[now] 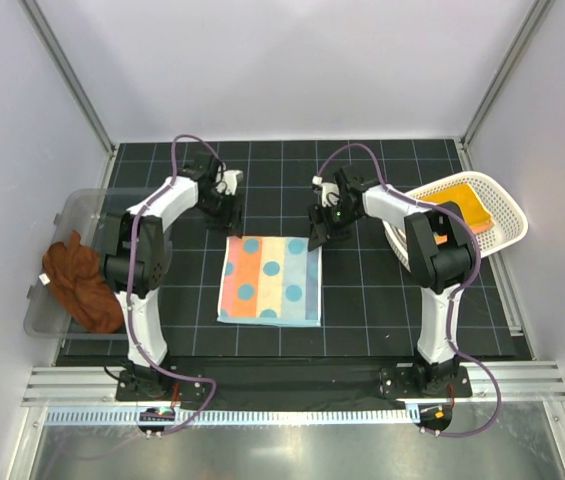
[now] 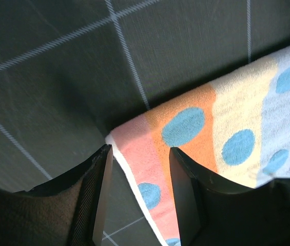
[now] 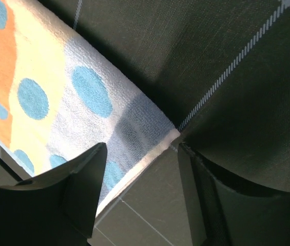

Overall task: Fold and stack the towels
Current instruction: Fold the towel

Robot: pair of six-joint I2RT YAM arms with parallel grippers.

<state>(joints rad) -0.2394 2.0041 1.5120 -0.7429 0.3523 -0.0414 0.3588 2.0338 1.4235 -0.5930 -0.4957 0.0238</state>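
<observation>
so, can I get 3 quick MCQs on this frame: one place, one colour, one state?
1. Where is the rust-brown towel?
A. draped over an arm
B. in the clear bin
C. spread flat in the middle

2. What colour are the dots on the spread towel?
A. blue
B. red
C. green

3. What state are the left gripper and right gripper in?
A. both shut on cloth
B. left open, right shut
C. both open, holding nothing

Key:
1 B: the top view shows it bunched inside the bin at the left.
2 A: both wrist views show blue spots on the stripes.
3 C: each wrist view shows the fingers apart over a far corner of the towel.
</observation>
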